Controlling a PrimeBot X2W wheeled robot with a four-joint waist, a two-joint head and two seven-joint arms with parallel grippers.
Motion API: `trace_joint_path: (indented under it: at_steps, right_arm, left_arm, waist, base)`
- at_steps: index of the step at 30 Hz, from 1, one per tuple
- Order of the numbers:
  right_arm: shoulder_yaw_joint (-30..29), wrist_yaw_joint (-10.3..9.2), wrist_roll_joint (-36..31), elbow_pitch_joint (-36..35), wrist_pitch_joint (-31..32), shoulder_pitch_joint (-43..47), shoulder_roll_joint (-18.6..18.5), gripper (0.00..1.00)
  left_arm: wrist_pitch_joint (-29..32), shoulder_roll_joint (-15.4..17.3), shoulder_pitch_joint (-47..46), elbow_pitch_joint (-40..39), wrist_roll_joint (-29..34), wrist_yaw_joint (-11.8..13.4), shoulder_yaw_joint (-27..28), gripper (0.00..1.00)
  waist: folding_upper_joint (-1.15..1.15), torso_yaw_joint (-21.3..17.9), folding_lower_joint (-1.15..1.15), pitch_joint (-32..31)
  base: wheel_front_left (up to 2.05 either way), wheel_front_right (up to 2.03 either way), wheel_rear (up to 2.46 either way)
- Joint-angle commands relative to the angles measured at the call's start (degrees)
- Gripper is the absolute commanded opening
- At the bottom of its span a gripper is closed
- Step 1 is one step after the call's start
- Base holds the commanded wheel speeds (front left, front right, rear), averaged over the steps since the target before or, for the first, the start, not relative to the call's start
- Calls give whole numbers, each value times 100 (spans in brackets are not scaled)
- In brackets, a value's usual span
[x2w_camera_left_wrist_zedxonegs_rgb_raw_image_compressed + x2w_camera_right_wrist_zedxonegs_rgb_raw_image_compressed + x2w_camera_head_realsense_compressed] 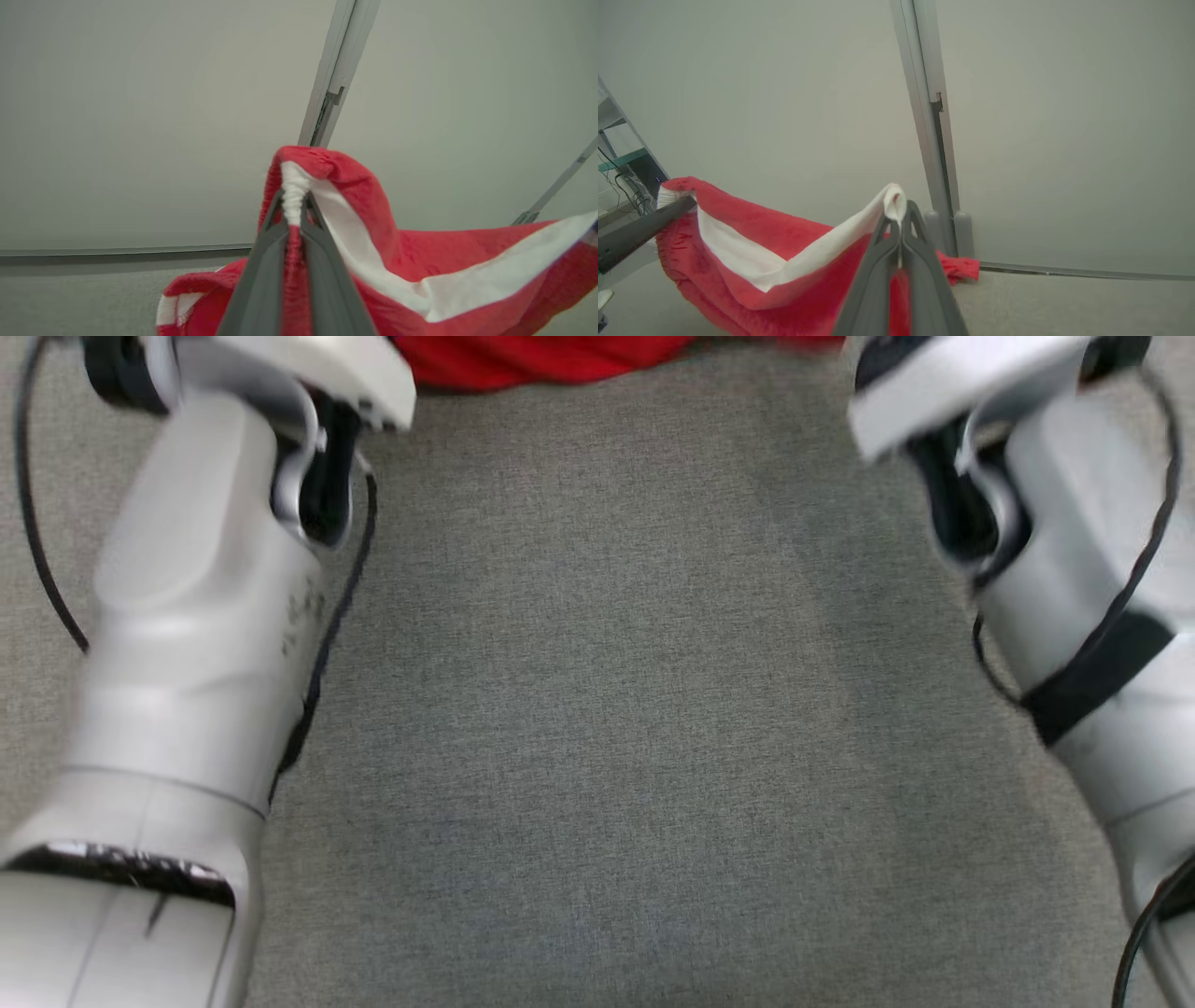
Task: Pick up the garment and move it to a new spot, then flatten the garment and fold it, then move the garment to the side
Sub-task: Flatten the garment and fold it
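One garment [420, 252] (red), gripped by left tool [293, 201], right tool [900, 215], panels [784, 93] behind

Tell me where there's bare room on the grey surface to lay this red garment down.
The wide grey surface between the left forearm and right forearm is bare, up to the red garment at the far side. The cloth hangs stretched between the left gripper and right gripper, both shut on its white band.

red garment [784, 261] with white band; grey carpet [607, 709]; dark grey fingers [261, 280]
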Motion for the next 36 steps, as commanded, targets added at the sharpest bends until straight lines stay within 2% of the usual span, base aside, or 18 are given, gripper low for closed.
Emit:
trace_joint_path:
  at_steps: [1, 5, 9, 18, 19, 28, 36]
  right_arm:
    - [84, 1, 140, 63, -95, 262, -44, 0]
    - [211, 1, 491, 45, -202, 1045, -136, 0]
    - [-100, 1, 589, -407, -210, 1835, -253, 0]
    - [-903, 1, 8, -1869, -208, 3833, -544, 0]
    - [-903, 1, 8, -1869, -208, 3833, -544, 0]
    - [-1400, 1, -546, -3047, -210, 5688, -599, 0]
    - [-1897, 1, -896, -3967, 204, 7047, -497, 0]
  left_arm:
    - [-21, 30, 293, -43, -3, -31, 80, 0]
    - [-24, -5, 1092, -404, 75, -84, 345, 0]
    - [-17, -4, 1975, -1005, 325, -110, 595, 0]
    - [-18, -4, 3953, -2883, 887, -185, 597, 0]
    - [-18, -4, 3953, -2883, 887, -185, 597, 0]
    - [-14, 65, 5759, -3948, 1074, -186, 484, 0]
    - [563, 192, 6873, -4840, 940, -20, 341, 0]
  waist:
    - [0, 22, 0, 4]
    - [0, 12, 0, -39]
    - [0, -25, 0, -181]
    - [0, 25, 0, -855]
    - [0, 25, 0, -855]
    - [0, -51, 0, -1547]
    - [0, -18, 0, -1915]
  base:
    - [0, 0, 0]
    - [0, 0, 0]
    - [0, 0, 0]
    - [0, 0, 0]
    - [0, 0, 0]
    - [0, 0, 0]
    - [0, 0, 0]
